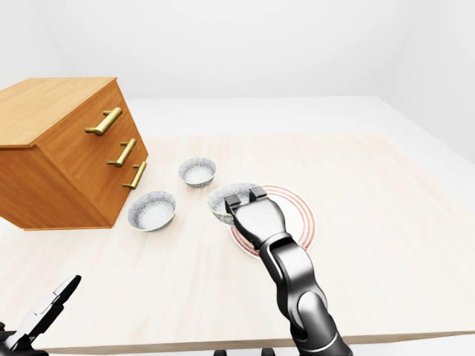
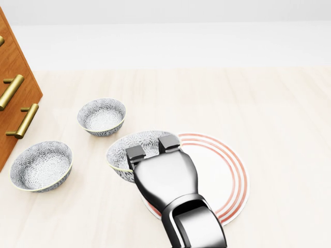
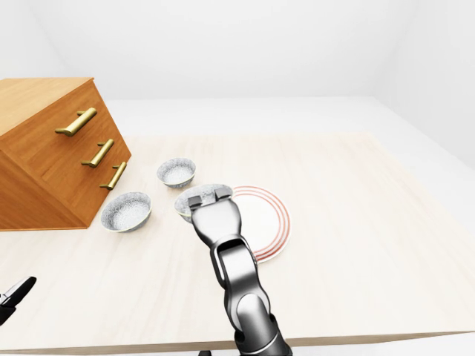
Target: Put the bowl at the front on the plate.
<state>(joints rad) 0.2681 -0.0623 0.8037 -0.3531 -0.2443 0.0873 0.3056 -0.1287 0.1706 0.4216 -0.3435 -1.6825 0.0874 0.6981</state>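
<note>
Grey patterned ceramic bowl [image 2: 135, 150] is held by the right hand [image 2: 153, 153], fingers clamped over its rim, at the left edge of the white red-ringed plate [image 2: 227, 175]. If released now, tipping off that edge is risked.

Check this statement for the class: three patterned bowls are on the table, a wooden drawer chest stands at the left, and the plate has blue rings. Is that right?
One detail is wrong: the plate has red rings, not blue, as the head view shows clearly. The rest stands: three patterned bowls are there, and the wooden drawer chest stands at the left.
</note>
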